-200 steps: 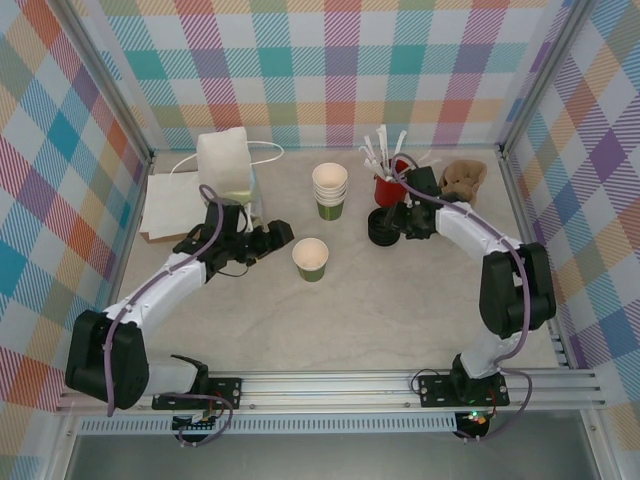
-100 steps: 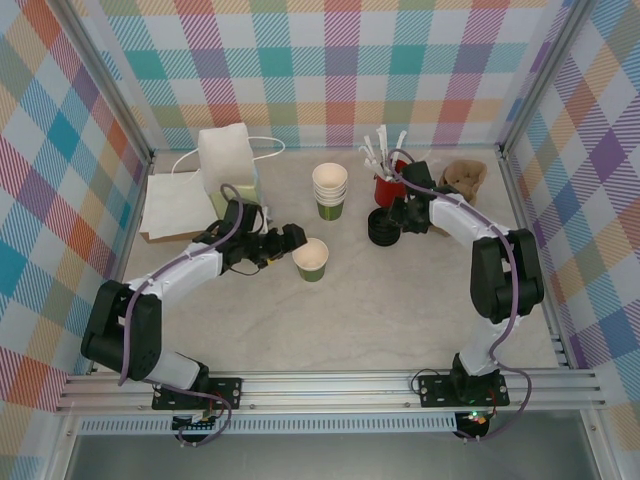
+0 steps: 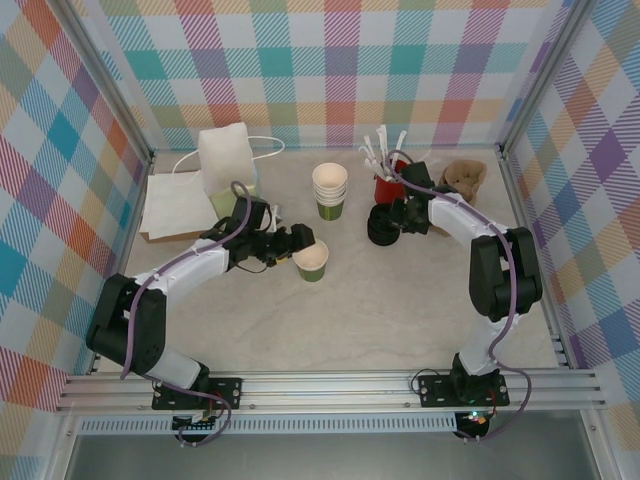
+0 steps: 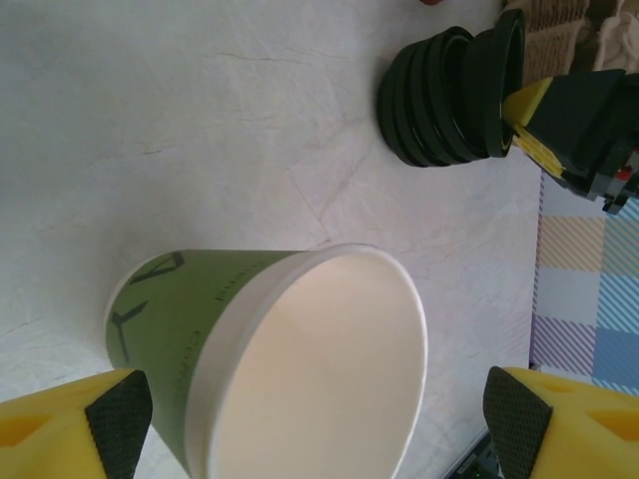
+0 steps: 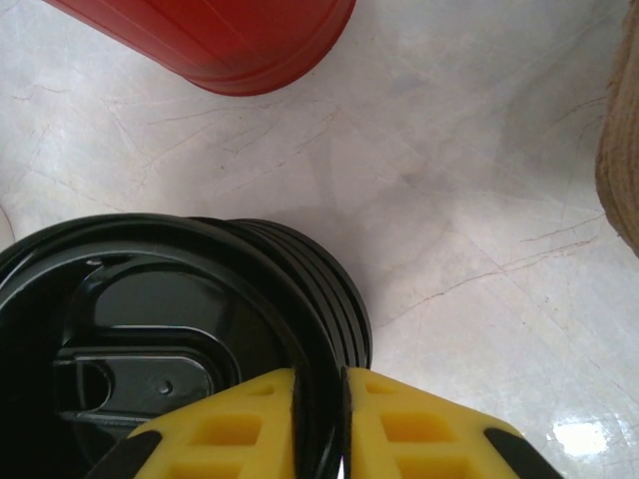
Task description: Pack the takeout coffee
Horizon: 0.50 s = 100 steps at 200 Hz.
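Standing inside spread L hand (image 4: 319,414): green cup (image 4: 265,349).

left claw (image 4: 319,411) spread wide; right claw (image 5: 319,404) pinched shut.

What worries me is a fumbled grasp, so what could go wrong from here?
1. The left gripper straddles the open cup with open jaws; closing hard could squash its thin rim or tip it.
2. The right gripper pinches the top lid by its edge; it may slip, or drag the lid stack along.
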Each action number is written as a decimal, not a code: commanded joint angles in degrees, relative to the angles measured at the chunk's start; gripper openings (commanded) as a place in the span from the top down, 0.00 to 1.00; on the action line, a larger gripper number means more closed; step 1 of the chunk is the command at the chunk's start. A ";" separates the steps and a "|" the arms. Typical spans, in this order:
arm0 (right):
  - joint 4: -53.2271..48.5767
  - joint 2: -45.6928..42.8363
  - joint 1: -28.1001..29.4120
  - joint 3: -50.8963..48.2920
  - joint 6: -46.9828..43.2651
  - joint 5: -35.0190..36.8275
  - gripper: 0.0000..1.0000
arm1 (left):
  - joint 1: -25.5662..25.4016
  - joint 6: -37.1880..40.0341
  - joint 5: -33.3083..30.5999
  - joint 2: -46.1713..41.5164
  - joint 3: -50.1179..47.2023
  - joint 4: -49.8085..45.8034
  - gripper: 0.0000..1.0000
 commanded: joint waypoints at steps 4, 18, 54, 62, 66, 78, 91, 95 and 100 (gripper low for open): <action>-1.26 -0.11 -0.30 1.97 -1.07 0.11 0.84 | -1.08 -0.34 2.24 0.61 1.92 -0.36 0.14; -1.54 -0.44 -0.26 2.06 -1.36 0.20 0.84 | -1.28 -0.30 3.10 1.04 2.20 -0.33 0.15; -1.73 -1.41 -0.26 1.75 -2.12 0.20 0.85 | -1.81 -0.25 4.68 1.67 2.69 -0.24 0.15; -1.67 -1.60 -0.26 1.63 -2.19 0.16 0.84 | -1.83 -0.21 4.62 1.68 2.70 -0.32 0.15; -1.63 -1.77 -0.31 1.62 -2.20 0.11 0.85 | -1.81 -0.20 4.48 1.68 2.63 -0.41 0.15; -1.62 -2.27 -0.27 1.45 -2.38 0.11 0.85 | -1.83 0.10 3.33 1.43 2.63 -1.10 0.15; -1.77 -3.03 -0.26 1.20 -2.69 0.45 0.85 | -1.83 0.66 2.08 0.87 2.76 -2.05 0.14; -1.78 -3.29 -0.26 1.03 -2.76 0.55 0.85 | -1.83 0.83 1.72 0.68 2.80 -2.48 0.14; -1.68 -3.62 -0.26 0.86 -2.91 0.67 0.85 | -1.83 1.07 1.10 0.35 2.89 -2.88 0.14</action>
